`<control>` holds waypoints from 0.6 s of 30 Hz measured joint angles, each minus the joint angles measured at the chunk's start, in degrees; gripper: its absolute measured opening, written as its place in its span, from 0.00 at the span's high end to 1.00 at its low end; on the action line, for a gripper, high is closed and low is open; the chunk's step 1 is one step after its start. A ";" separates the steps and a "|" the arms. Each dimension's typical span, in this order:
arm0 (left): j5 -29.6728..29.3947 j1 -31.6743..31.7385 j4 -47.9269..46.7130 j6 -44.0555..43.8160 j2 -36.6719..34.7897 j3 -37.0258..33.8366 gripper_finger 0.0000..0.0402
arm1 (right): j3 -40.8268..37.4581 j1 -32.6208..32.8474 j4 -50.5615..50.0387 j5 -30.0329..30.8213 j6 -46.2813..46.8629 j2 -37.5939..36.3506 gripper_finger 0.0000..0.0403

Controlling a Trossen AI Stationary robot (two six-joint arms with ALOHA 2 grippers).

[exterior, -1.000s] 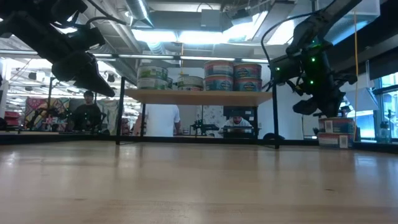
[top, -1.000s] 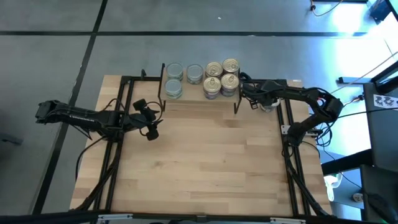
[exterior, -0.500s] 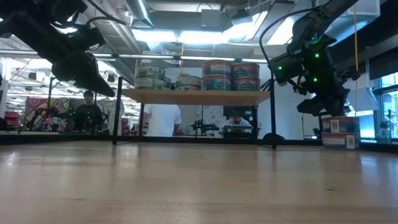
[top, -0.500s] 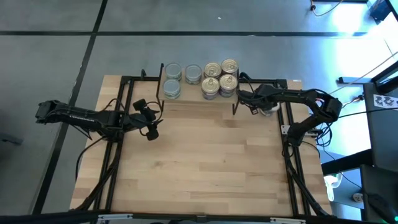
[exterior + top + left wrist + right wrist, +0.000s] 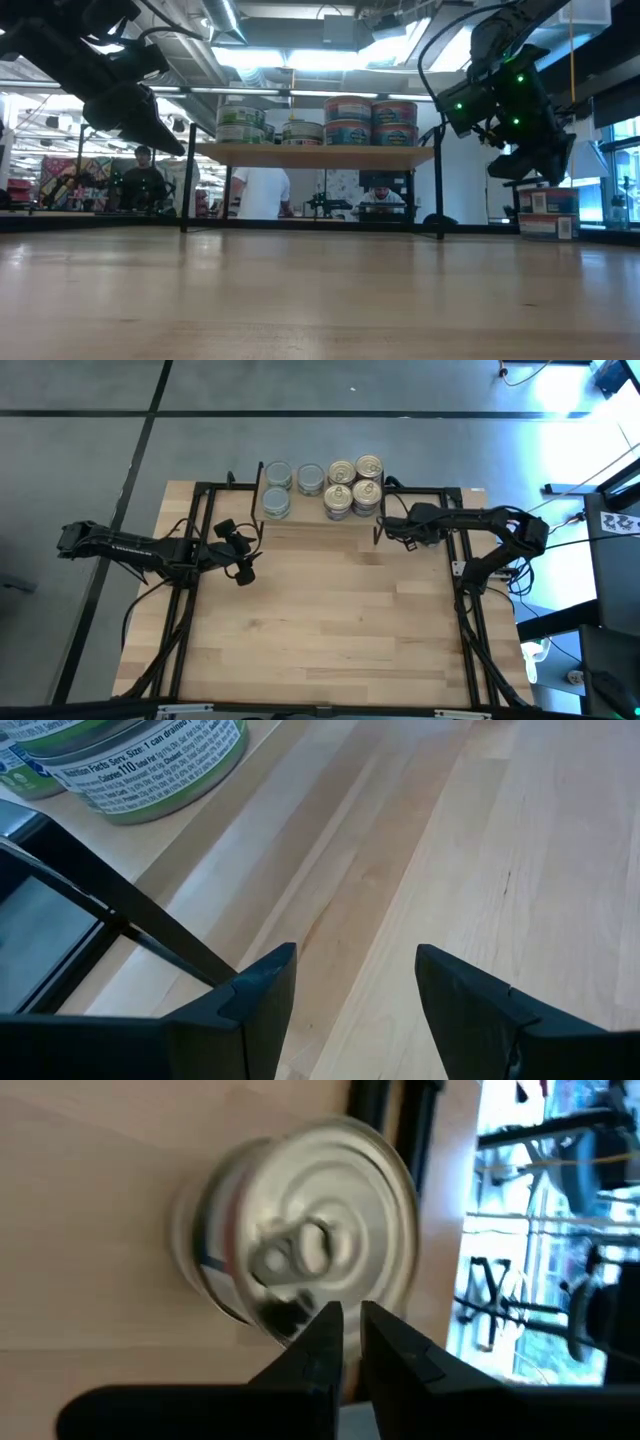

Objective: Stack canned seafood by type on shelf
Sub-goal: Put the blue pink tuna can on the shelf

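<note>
The shelf (image 5: 318, 515) stands at the table's far edge. On it the canned seafood sits in groups: plain silver-lidded tins (image 5: 278, 477) on the left and gold pull-ring tins (image 5: 342, 472) on the right, the gold ones stacked two high (image 5: 372, 121). Two more pull-ring tins stand upright, one on the other, on the tabletop below my right gripper (image 5: 352, 1320). That gripper (image 5: 384, 526) is shut and hangs in the air beside the shelf's right front leg. My left gripper (image 5: 243, 562) waits open above the table, left of the shelf.
The shelf's thin black legs (image 5: 441, 195) stand on the tabletop. Black frame rails (image 5: 463, 610) run along both sides of the table. Bare wood lies in front of the shelf. People move in the room behind the table (image 5: 262, 192).
My right gripper has swung away from the table's far edge toward the near edge and slightly left, rolling a little, and has stayed shut.
</note>
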 joint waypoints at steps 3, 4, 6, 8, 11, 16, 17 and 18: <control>0.00 0.00 0.02 0.00 0.00 0.00 0.49 | 0.02 0.81 -3.27 -0.21 3.90 0.02 0.90; 0.00 0.02 0.02 0.02 0.00 0.00 0.49 | 0.02 0.83 -4.13 -0.26 4.77 0.00 0.90; 0.00 0.02 0.04 0.04 0.00 0.00 0.49 | 0.02 1.41 -5.31 -0.54 6.04 0.00 0.90; 0.00 0.02 0.04 0.04 0.00 0.00 0.49 | 0.02 1.94 -5.99 -0.97 6.42 0.00 0.90; 0.00 0.02 0.04 0.04 -0.01 0.00 0.49 | 0.02 3.06 -6.36 -1.88 6.54 0.00 0.90; 0.00 0.02 0.06 0.04 0.00 0.00 0.49 | 0.23 6.14 -7.15 -3.17 7.81 -0.31 0.90; 0.00 0.02 0.06 0.04 0.00 0.00 0.49 | 0.24 6.87 -7.74 -3.79 7.88 -0.43 0.90; 0.00 0.02 0.06 0.03 0.00 0.00 0.49 | 0.24 7.68 -8.48 -4.34 8.26 -0.58 0.90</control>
